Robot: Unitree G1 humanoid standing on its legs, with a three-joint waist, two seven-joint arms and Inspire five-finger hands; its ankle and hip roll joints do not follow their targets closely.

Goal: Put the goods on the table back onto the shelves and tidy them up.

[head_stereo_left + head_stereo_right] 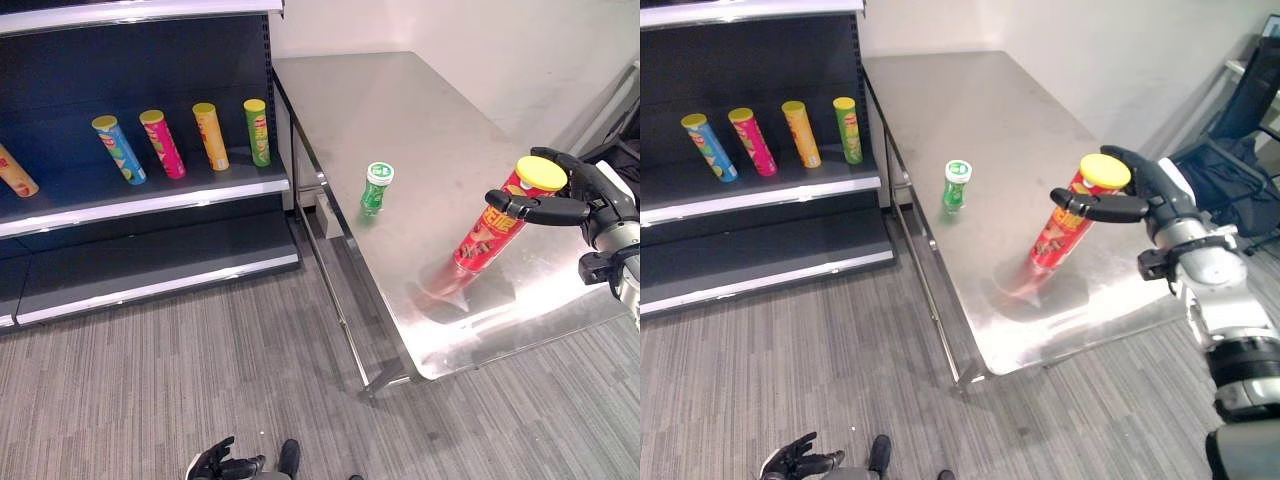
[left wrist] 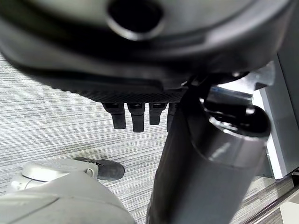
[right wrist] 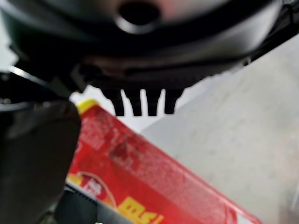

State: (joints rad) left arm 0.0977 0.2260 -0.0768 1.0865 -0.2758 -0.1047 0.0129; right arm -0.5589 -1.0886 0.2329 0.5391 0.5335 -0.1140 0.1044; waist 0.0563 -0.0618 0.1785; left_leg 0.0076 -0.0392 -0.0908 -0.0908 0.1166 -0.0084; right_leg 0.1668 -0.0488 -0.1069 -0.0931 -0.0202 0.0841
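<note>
Steel table [image 1: 400, 120] beside dark shelves [image 1: 150, 190] is seen from the head views, with the upright red can [image 1: 495, 225] near its right edge, between the still-open fingers of the right robot hand [image 1: 565, 195]. From the right wrist view, thumb and fingers are seen still open round the can, so the grip should be closed before carrying. By the left wrist view, the left robot hand [image 2: 135, 114] is shown empty, fingers relaxed, over the carpet.

Red yellow-lidded can [image 1: 492, 232] upright on table, small green bottle [image 1: 377, 186] upright nearby

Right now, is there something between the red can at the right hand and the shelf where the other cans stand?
Yes, partly. The right hand is open around the red can standing on the table. The small green bottle stands on the table along the way to the shelf. The shelf has free space beside the cans.
</note>
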